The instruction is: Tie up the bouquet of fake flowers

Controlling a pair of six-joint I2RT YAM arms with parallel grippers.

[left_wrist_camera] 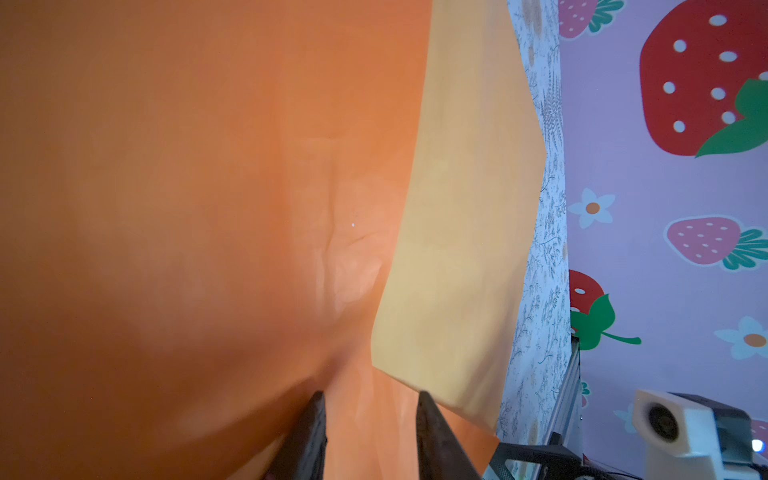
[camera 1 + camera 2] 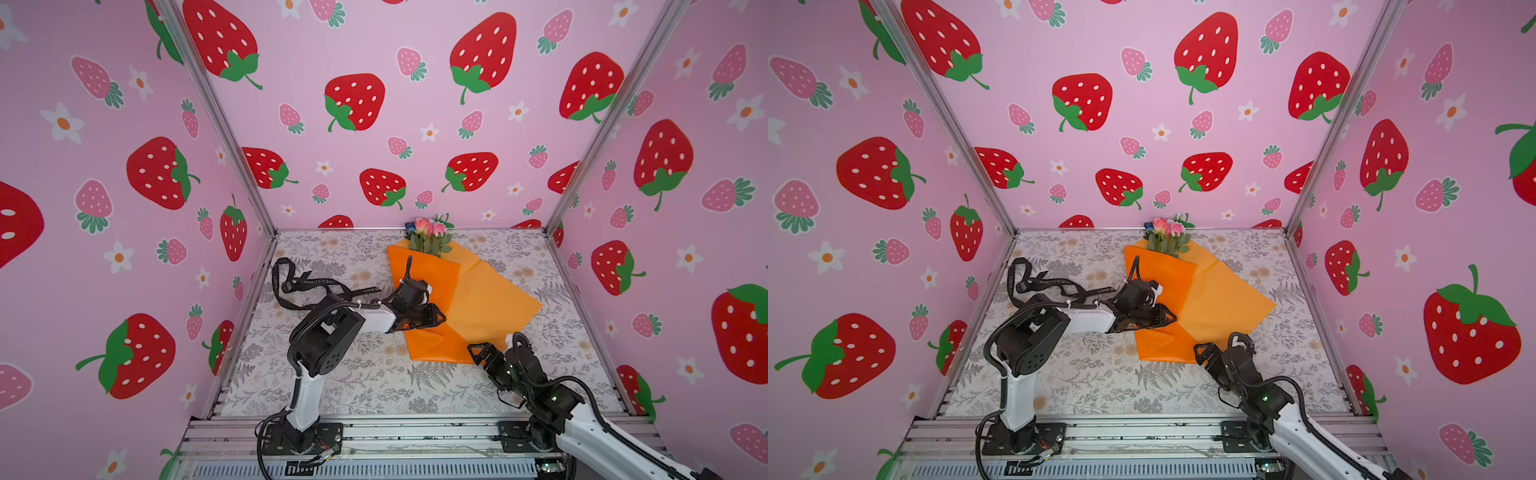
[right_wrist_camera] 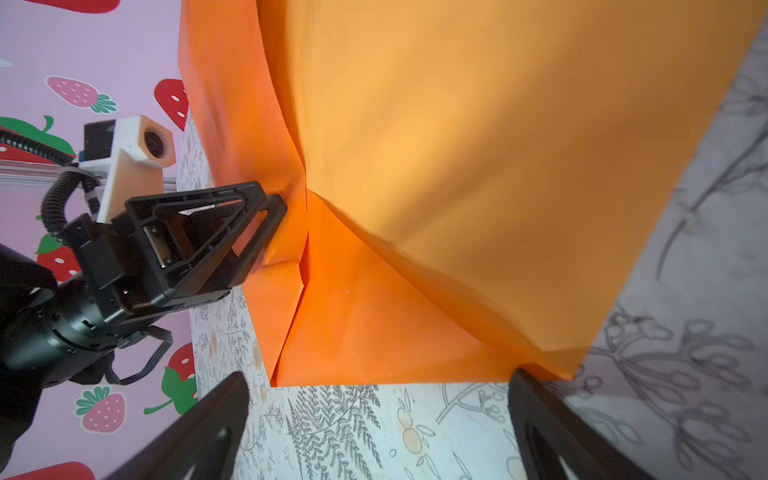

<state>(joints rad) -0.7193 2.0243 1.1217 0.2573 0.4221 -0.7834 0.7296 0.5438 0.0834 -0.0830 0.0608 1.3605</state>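
Note:
The bouquet of fake flowers lies at the back middle of the table, its pink roses and green leaves sticking out of a sheet of orange paper. The paper's left flap is folded over the stems, which are hidden; its right half lies flat. My left gripper is part open at a ridge of the folded paper near its lower end. My right gripper stands open at the paper's front edge, holding nothing.
A long black ribbon with pale lettering lies tangled at the left, behind the left arm. The floral table cover ends at metal rails in front. Strawberry-print walls close in three sides.

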